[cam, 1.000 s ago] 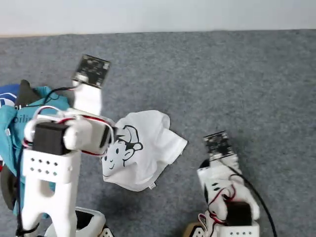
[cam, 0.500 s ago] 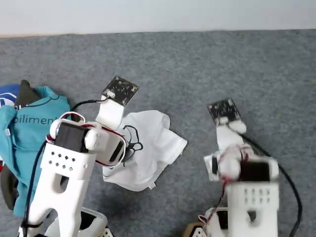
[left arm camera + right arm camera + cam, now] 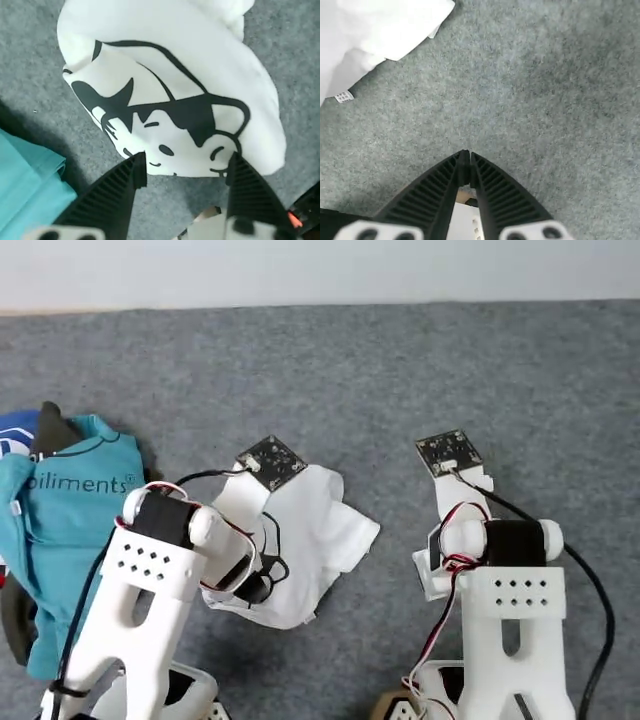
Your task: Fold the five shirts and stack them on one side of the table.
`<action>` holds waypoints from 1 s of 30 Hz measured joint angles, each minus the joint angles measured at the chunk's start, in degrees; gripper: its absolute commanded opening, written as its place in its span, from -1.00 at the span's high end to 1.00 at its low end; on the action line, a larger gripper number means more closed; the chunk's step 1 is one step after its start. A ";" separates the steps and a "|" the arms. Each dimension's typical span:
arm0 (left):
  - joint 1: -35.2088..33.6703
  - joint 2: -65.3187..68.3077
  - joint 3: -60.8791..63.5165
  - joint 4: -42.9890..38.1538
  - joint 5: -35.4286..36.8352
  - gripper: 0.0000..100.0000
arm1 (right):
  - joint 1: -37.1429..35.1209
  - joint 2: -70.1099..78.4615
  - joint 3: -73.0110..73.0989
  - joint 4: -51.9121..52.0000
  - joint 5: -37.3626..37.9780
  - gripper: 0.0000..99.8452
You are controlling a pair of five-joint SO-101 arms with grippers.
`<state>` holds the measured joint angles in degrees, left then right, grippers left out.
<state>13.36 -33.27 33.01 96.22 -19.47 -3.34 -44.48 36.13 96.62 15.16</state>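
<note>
A crumpled white shirt [image 3: 318,525] with a black cartoon print lies on the grey table near the middle. My left arm [image 3: 165,550] hangs over its left part. In the left wrist view my left gripper [image 3: 184,167] is open just above the printed face of the white shirt [image 3: 170,85], with nothing between its fingers. My right gripper [image 3: 465,156] is shut and empty over bare grey carpet, with a corner of the white shirt [image 3: 375,30] a short way off. My right arm [image 3: 500,565] stands to the right of the shirt.
A heap of shirts sits at the table's left edge, with a teal shirt [image 3: 65,510] on top and blue and dark cloth beneath. An edge of the teal shirt [image 3: 22,182] lies close to my left gripper. The grey table [image 3: 450,370] stretches back to a pale wall.
My left arm turned and came lower, over the white shirt's print. My right arm rose from its low folded pose and extended forward. The white shirt stayed put.
</note>
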 measured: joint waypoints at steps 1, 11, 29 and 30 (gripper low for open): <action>0.00 0.00 0.00 -1.14 0.00 0.58 | 0.00 0.00 0.00 0.00 0.00 0.97; -9.14 15.65 -4.22 -10.29 0.35 0.67 | -3.78 3.08 0.00 -8.88 0.18 0.78; -18.29 15.74 -21.89 2.29 1.32 0.54 | -17.85 41.76 -17.67 -18.90 -5.27 0.77; -18.90 15.74 -21.89 2.29 1.58 0.54 | -18.20 43.96 -18.64 -19.69 -5.36 0.77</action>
<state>-5.54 -17.54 11.12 98.51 -17.89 -21.54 -0.53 17.49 76.92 9.80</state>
